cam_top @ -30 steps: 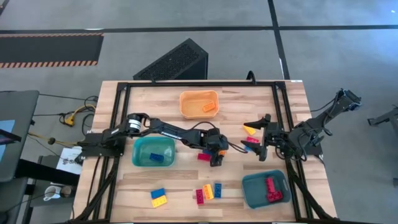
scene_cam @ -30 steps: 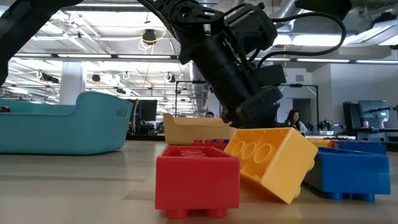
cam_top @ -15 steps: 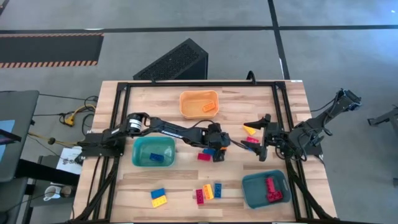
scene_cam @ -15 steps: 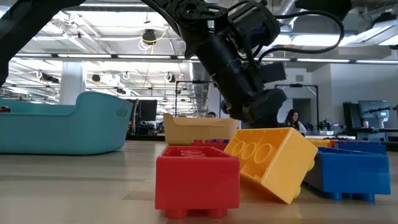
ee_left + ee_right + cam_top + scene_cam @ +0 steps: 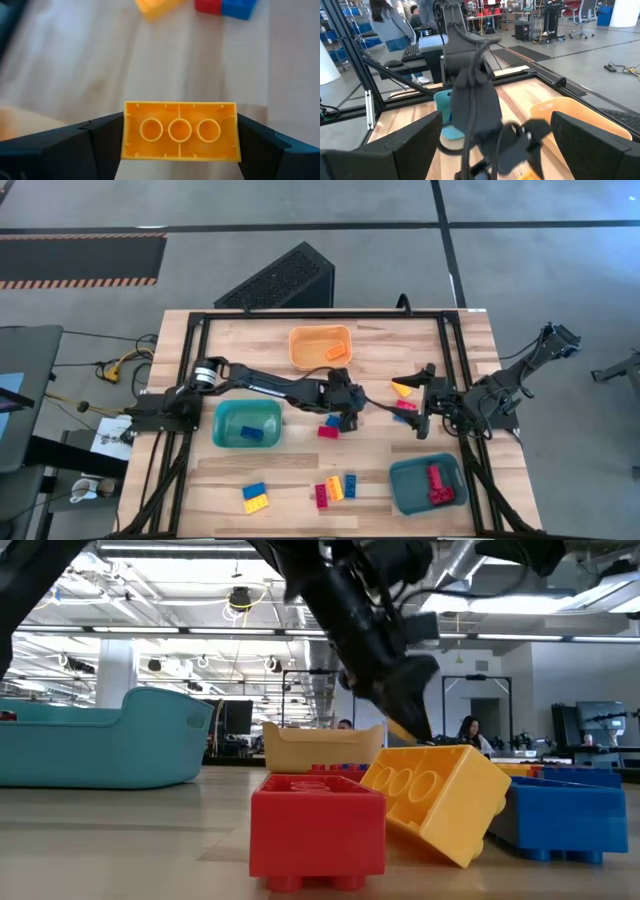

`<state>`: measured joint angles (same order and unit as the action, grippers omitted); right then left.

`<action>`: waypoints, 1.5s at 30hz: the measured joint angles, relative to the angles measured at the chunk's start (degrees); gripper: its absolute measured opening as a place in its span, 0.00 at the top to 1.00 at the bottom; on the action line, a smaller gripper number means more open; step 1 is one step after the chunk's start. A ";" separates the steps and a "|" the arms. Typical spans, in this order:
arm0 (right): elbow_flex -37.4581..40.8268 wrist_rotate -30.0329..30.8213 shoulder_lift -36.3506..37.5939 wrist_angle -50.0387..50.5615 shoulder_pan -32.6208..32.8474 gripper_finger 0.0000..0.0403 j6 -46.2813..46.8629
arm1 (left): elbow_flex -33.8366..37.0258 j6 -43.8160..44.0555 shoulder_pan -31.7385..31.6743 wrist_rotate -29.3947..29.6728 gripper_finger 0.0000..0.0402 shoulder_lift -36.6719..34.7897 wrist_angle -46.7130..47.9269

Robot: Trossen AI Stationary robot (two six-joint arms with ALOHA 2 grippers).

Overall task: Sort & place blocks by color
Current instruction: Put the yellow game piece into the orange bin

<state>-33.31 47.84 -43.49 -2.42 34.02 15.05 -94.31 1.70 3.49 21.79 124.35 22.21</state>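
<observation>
Sorting is partly done: your left pincer [image 5: 347,402], mid-surface, grasps a yellow block [image 5: 180,131]; the right pincer [image 5: 420,418] waits released at 3 o'clock. Bins hold some blocks; loose blocks [image 5: 335,488] remain at 6 o'clock and centre.
</observation>
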 joint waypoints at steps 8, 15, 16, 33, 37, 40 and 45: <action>-0.01 -0.01 0.00 0.00 0.00 0.02 0.00 | 7.06 -1.07 -0.55 2.90 0.33 -7.79 -3.15; 0.00 0.00 0.00 -0.08 0.00 0.02 0.01 | 20.75 -1.15 -0.96 1.32 0.32 -14.42 -18.07; -0.01 -0.01 -0.01 -0.08 0.00 0.02 0.00 | 22.68 -0.95 -1.24 0.95 0.32 -15.45 -21.10; -0.01 -0.01 0.00 -0.37 0.00 0.02 0.00 | 30.74 2.69 -16.06 2.50 0.31 -23.69 -26.28; -0.01 0.01 0.00 -0.19 0.00 0.02 0.00 | 30.74 4.85 -17.98 2.46 0.31 -23.69 -25.03; 0.01 0.01 0.00 -0.15 0.00 0.02 0.00 | 30.74 5.95 -18.77 2.55 0.31 -23.69 -25.02; -0.01 0.01 0.00 -0.15 0.00 0.02 0.00 | 30.74 7.01 -19.02 2.70 0.31 -23.69 -25.12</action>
<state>-33.32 47.86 -43.48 -2.57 34.02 15.05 -63.57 8.71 -15.53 24.49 100.66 -2.92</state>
